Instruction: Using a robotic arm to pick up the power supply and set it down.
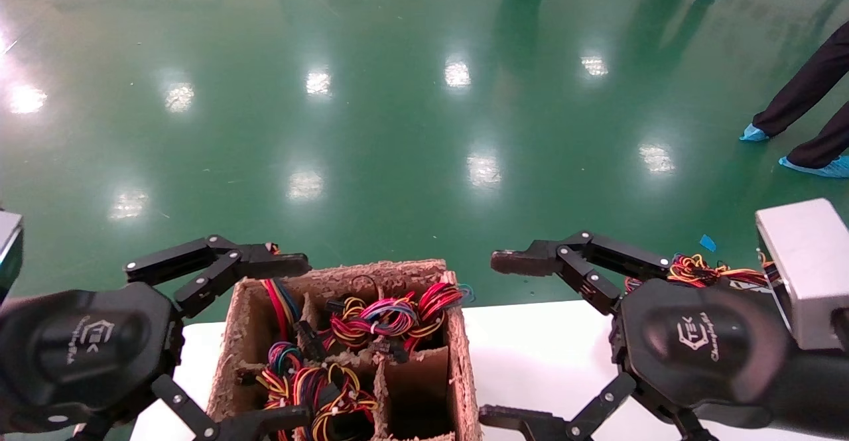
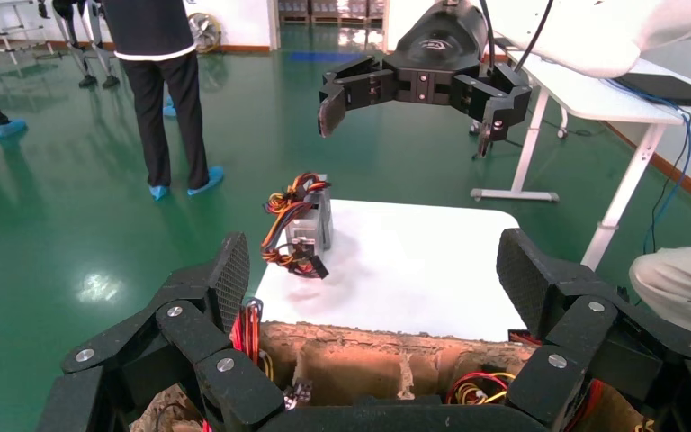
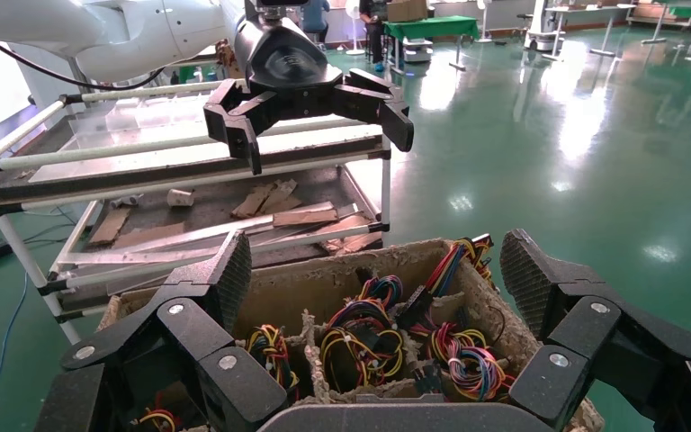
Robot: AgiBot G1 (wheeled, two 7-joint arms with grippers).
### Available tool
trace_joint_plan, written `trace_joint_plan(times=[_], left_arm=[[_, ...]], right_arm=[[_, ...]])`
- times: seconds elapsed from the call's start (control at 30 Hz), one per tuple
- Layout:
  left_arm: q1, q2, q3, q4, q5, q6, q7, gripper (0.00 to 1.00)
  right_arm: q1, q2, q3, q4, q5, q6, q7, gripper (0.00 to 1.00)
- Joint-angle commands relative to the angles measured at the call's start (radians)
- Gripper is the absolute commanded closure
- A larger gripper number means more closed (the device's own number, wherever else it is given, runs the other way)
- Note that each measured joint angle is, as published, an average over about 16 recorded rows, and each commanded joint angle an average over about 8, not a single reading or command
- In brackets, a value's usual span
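A silver-grey power supply (image 1: 804, 270) stands on the white table (image 1: 530, 351) at the far right, its coloured wires (image 1: 702, 270) trailing behind my right wrist. In the left wrist view that power supply (image 2: 311, 223) stands upright and free near the table's far corner. More wire bundles (image 1: 391, 315) of power supplies fill the cardboard divider box (image 1: 460, 361). My left gripper (image 1: 302, 341) hangs open over the box's left side. My right gripper (image 1: 492, 340) is open just right of the box, holding nothing. Both own grippers (image 2: 380, 270) (image 3: 380, 274) show wide, empty jaws.
The box (image 3: 324, 268) has one bare compartment at its near right. A metal shelf cart (image 3: 189, 180) stands behind my left arm. Another white table (image 2: 594, 101) and a seated person's leg (image 2: 679, 279) are beyond the right arm. People (image 1: 809, 99) stand on the green floor.
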Motion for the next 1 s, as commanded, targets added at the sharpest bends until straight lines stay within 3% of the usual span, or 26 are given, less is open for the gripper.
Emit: trace_joint_plan(times=[0.03,0.2,0.53,0.9,0.97,1.0], left_arm=[[0.0,0.0,0.0,0.0,0.0,0.0,0.0,0.36],[0.0,0.0,0.0,0.0,0.0,0.0,0.0,0.98],[0.0,0.0,0.0,0.0,0.0,0.0,0.0,1.0],[0.0,0.0,0.0,0.001,0.0,0.0,0.0,1.0],[0.0,0.0,0.0,0.001,0.0,0.0,0.0,1.0],[0.0,0.0,0.0,0.001,0.0,0.0,0.0,1.0]], right_arm=[[0.0,0.0,0.0,0.0,0.0,0.0,0.0,0.0],[-0.001,0.002,-0.002,0.002,-0.004,-0.001,0.002,0.0],[-0.004,0.013,-0.074,0.04,-0.102,-0.028,0.055,0.0],[0.06,0.007,-0.281,0.059,-0.189,-0.088,0.085,0.0],[0.072,0.011,-0.324,0.061,-0.185,-0.088,0.079,0.16],[0.078,0.013,-0.343,0.061,-0.182,-0.087,0.076,0.28]])
